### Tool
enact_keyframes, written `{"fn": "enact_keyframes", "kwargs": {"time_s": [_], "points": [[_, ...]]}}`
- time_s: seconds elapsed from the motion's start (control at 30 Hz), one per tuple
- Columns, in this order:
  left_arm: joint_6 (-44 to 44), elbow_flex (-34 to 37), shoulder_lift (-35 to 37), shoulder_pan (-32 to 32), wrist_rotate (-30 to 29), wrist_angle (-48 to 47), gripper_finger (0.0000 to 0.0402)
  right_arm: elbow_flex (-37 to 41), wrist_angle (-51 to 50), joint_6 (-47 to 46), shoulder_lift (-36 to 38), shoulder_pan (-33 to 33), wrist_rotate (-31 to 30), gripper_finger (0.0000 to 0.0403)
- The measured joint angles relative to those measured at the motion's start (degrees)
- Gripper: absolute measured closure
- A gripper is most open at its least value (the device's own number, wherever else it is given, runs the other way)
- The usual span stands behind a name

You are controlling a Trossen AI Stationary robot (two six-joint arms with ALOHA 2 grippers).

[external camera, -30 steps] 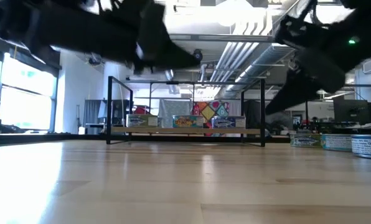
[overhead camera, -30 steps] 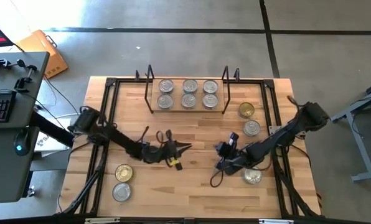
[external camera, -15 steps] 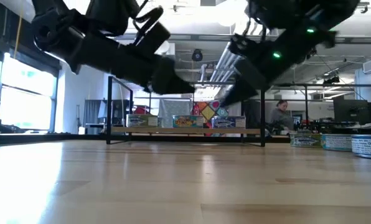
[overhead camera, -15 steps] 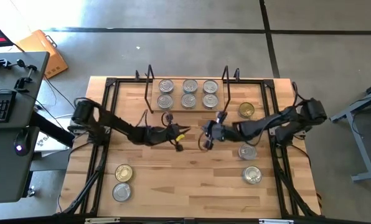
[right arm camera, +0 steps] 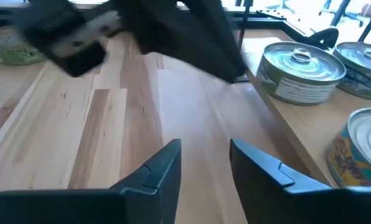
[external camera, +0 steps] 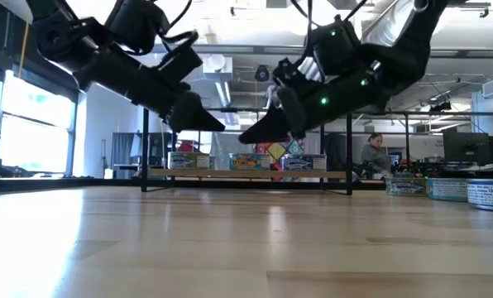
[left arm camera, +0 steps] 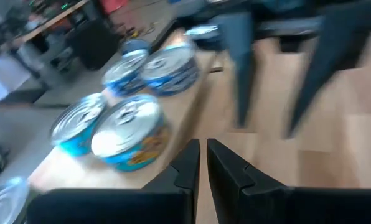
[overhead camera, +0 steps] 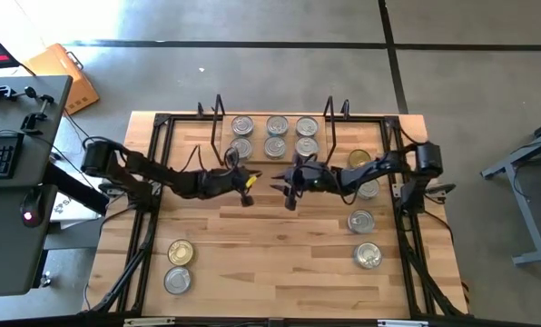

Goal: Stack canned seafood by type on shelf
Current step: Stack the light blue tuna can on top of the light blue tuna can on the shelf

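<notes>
Near edge of the desk (overhead camera: pixel 280 282): two tins are sitting at the left corner, one gold-topped (overhead camera: pixel 180 252) and one silver-topped (overhead camera: pixel 177 281); two silver tins (overhead camera: pixel 368 256) are lying along the right side. The broad centre strip of the desk is lying bare.

Mid desk: the left gripper (overhead camera: pixel 246 184) and right gripper (overhead camera: pixel 287 188) are hovering tip to tip, just in front of the shelf (overhead camera: pixel 272 160). The left wrist view is showing its fingers (left arm camera: pixel 188 163) together, holding nothing. The right wrist view is showing its fingers (right arm camera: pixel 164 163) apart, empty.

Far edge: six silver tins (overhead camera: pixel 275 136) are standing on the shelf in two rows of three. The low view is showing their printed labels and a person (external camera: pixel 373 155) sitting beyond. A gold-topped tin (overhead camera: pixel 359 162) is sitting right of the shelf.
</notes>
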State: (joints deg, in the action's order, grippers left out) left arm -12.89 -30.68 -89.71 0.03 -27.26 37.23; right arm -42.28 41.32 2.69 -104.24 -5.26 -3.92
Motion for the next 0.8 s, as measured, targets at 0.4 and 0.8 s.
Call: {"fn": "enact_keyframes", "kwargs": {"time_s": [0.4, 0.8], "points": [[-11.15, -2.83, 8.24, -13.68, -9.87, -6.04, 0.0401, -0.02, -9.40, 6.33, 9.63, 1.73, -5.06, 0.0272], [-6.45, -2.84, 8.65, -12.04, -8.39, -6.70, 0.0401, -0.07, -76.29, -29.34, 38.43, 2.89, -6.67, 0.0272]]}}
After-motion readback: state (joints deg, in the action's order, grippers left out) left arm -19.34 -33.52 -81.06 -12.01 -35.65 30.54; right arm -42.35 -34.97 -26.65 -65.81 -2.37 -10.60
